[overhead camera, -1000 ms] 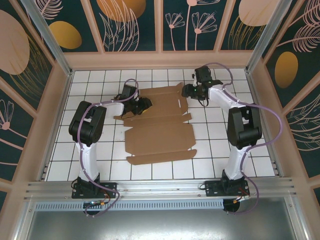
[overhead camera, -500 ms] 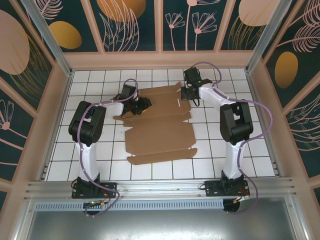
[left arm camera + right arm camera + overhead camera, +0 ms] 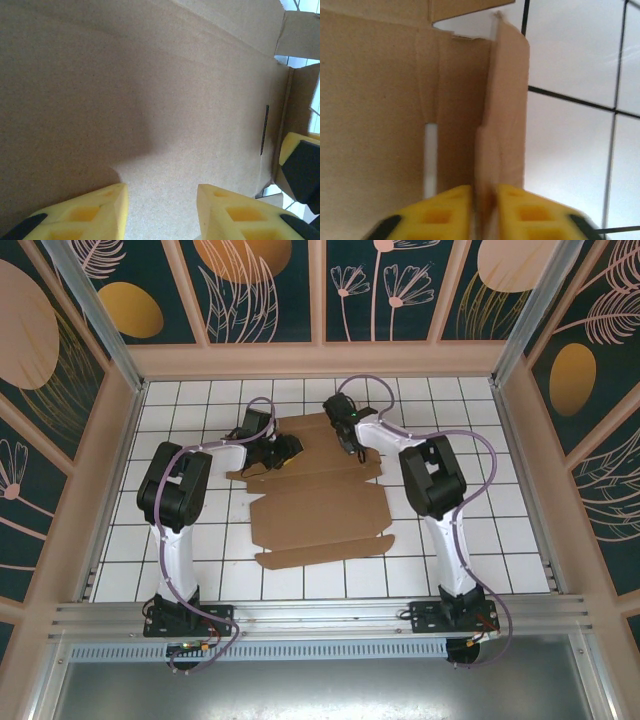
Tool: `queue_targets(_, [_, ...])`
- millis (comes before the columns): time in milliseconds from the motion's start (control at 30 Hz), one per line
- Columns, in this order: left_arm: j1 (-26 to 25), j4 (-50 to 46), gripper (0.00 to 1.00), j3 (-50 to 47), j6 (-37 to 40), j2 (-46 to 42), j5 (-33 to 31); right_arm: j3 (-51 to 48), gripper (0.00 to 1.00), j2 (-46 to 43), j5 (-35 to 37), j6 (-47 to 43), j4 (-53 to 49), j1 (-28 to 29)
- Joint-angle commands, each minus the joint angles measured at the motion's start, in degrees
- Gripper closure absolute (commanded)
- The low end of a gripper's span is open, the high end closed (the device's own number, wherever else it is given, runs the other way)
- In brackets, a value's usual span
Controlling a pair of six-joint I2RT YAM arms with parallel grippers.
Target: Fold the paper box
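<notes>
Paper box, place: the paper box was seen lying opened out and mostly flat on the white tiled table, at the centre of the top view, between the two arms.
Paper box, form: plain brown card, creased across, with flaps and tabs along its edges; the upper part, nearer the top of the frame, was lifted slightly off the tiles.
Left gripper, place: the left gripper was recorded at the upper left part of the card, over the panel.
Left gripper, state: in the left wrist view the yellow fingers were set partly apart, with nothing caught between them; bare card was seen beyond the tips. Contact with the card could not be told.
Slot: a thin dark slot was noted in the panel at the right of the left wrist view.
Right gripper, place: the right gripper was recorded at the upper right part of the card, near the left gripper.
Right gripper, state: in the right wrist view the jaws were drawn nearly together, with a raised side flap pinched edge-on between them.
Flap, surroundings: white tiles with dark joints were seen to the right of the flap; flat card lay to its left.
</notes>
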Motion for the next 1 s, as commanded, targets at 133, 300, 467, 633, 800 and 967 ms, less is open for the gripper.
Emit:
queue_targets(133, [0.61,-2.94,0.59,-0.63,-0.46,1.19,-0.71,-7.89,0.43,-19.76,-11.27,2.8,9.55,-0.59])
queue_targets(300, [0.57,-1.1,0.58,-0.9,-2.13,1.19,0.83,-11.27,0.73,-22.7,-24.83,7.23,10.46,-0.59])
queue_targets(467, [0.61,-0.51,0.56,-0.48,-2.68,1.45,1.81,-12.52,0.99,-16.52,-32.9,11.6,10.03,-0.59])
queue_targets(633, [0.59,-0.86,0.55,0.06,-2.62,1.5,2.73,-10.29,1.0,-9.99,-35.46,14.14,10.33,-0.59])
queue_targets(800, [0.59,-2.95,0.54,2.12,-1.18,1.54,4.12,-6.79,1.0,-4.17,-36.54,13.83,9.43,0.59])
queue_targets(967, [0.91,-8.08,0.5,6.77,2.56,0.26,6.48,-3.03,1.0,1.72,-32.59,14.0,4.29,0.73])
